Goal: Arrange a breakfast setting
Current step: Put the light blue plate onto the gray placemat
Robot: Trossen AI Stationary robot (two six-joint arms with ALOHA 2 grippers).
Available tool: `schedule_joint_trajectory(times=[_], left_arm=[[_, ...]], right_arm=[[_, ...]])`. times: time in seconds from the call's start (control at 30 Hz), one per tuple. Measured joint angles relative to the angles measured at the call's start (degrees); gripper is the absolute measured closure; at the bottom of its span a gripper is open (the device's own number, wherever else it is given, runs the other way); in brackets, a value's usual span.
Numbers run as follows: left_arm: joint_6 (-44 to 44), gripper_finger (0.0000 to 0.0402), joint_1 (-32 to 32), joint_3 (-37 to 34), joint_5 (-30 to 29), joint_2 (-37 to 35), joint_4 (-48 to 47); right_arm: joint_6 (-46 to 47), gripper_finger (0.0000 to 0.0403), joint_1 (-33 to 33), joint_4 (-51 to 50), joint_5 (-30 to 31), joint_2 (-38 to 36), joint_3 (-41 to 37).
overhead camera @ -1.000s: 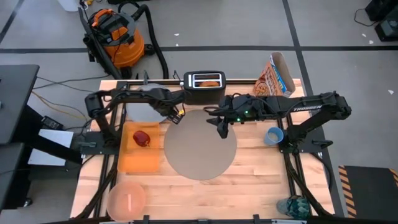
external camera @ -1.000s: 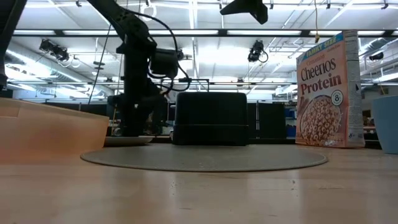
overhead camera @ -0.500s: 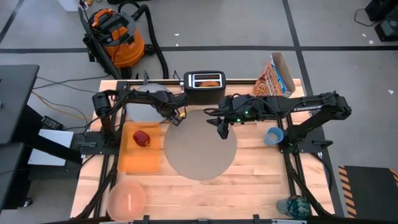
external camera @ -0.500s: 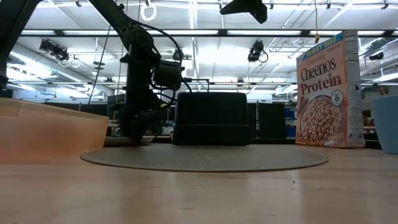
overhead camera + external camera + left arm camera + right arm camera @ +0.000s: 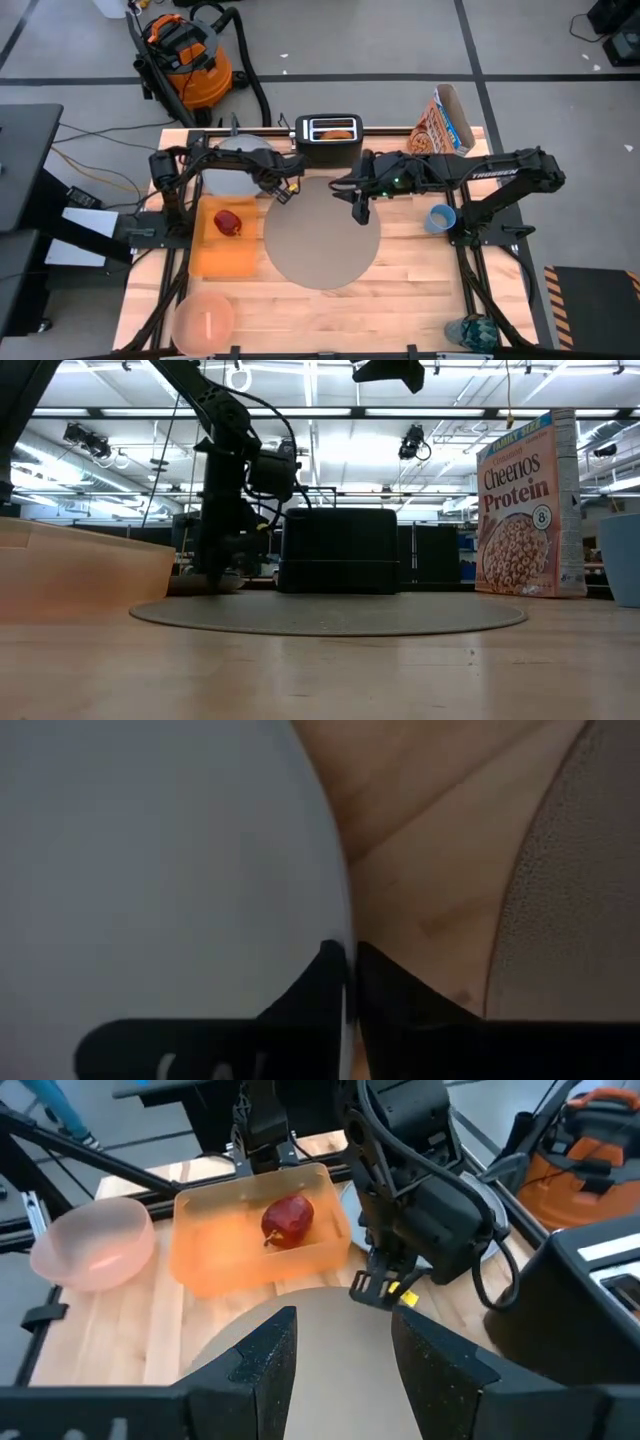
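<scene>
The grey-blue plate (image 5: 235,165) lies flat on the wooden table at the far left, beside the round grey placemat (image 5: 322,235). My left gripper (image 5: 283,190) is down at the plate's right edge and shut on its rim. My right gripper (image 5: 358,212) hangs open above the placemat's far part, holding nothing. The red apple (image 5: 228,221) sits in an orange square tray (image 5: 222,250). The pale pink bowl (image 5: 204,322) stands at the near left, and the small blue cup (image 5: 440,218) at the right. Round toasted bread (image 5: 339,132) sticks out of the toaster. My left gripper pinches the plate's rim (image 5: 346,945) on the side facing the placemat. One finger (image 5: 315,990) is over the plate's inside and the other (image 5: 395,995) is outside it. The fingers come from above, pointing down. The plate rests on the table.
The black toaster (image 5: 328,140) stands at the far edge behind the placemat, with the cereal box (image 5: 440,125) to its right. A green object (image 5: 472,332) sits at the near right corner. Bare wood lies in front of the placemat.
My left gripper has gone a little toward the table's right and down onto the plate's rim, and has shut on it. The left arm has shifted a little toward the near edge, uncovering more of the plate.
</scene>
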Motion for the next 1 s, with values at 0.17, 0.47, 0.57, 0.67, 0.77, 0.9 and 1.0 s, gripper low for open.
schedule_joint_trajectory(times=[0.17,0.47,0.57,0.67,0.77,0.9,1.0], left_arm=[[0.81,0.0373,-0.65,5.62,-1.25,0.09,-7.33],[3.23,0.0380,-0.66,16.10,-0.91,0.09,-24.08],[3.85,0.0382,-0.66,19.69,-1.08,0.00,-28.81],[4.31,0.0383,-0.66,23.47,-1.78,-0.72,-32.76],[4.12,0.0383,-1.44,28.33,-1.97,-2.03,-37.71],[6.82,0.0383,-5.01,35.59,-1.65,-5.87,-40.69],[9.37,0.0383,-9.55,40.45,1.10,-8.95,-40.39]], right_arm=[[-2.68,0.0231,-1.23,-0.04,-0.77,-0.34,0.00],[-5.57,0.0231,-2.44,-1.83,-1.99,-0.34,0.00],[-5.79,0.0231,-2.52,-3.69,-1.99,-0.34,0.00],[-6.19,0.0231,-2.54,-5.17,-1.99,-0.34,0.00],[-7.28,0.0231,-2.54,-7.07,-2.02,-0.65,-0.02],[-8.71,0.0231,-2.52,-10.68,-2.12,-2.83,-0.04],[-10.09,0.0231,-2.52,-13.69,-2.10,-5.07,-0.04]])
